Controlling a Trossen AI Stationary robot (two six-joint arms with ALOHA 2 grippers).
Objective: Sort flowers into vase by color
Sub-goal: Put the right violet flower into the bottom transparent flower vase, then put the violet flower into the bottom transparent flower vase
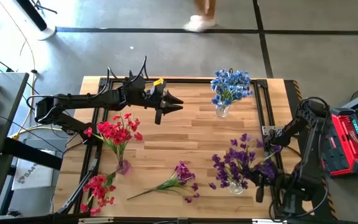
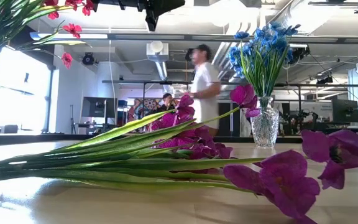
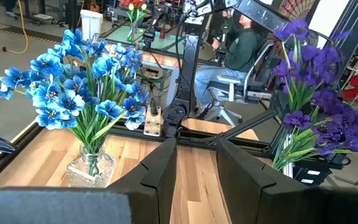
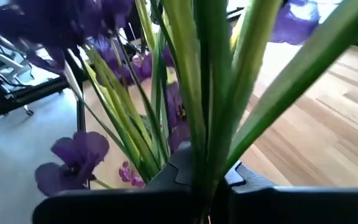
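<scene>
Where planks run pale, slender-stemmed purple flowers (image 1: 180, 177), loose

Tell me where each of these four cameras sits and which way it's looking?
High view: overhead, slanting down on the table; both arms show.
Low view: at tabletop height, looking across past the loose purple spray; an arm's tip shows at the top.
Left wrist view: on the left arm, facing the blue flowers; left gripper below.
Right wrist view: on the right arm, against purple stems; right gripper shut on them.
Shared: the blue flowers show in the high, low and left wrist views.
</scene>
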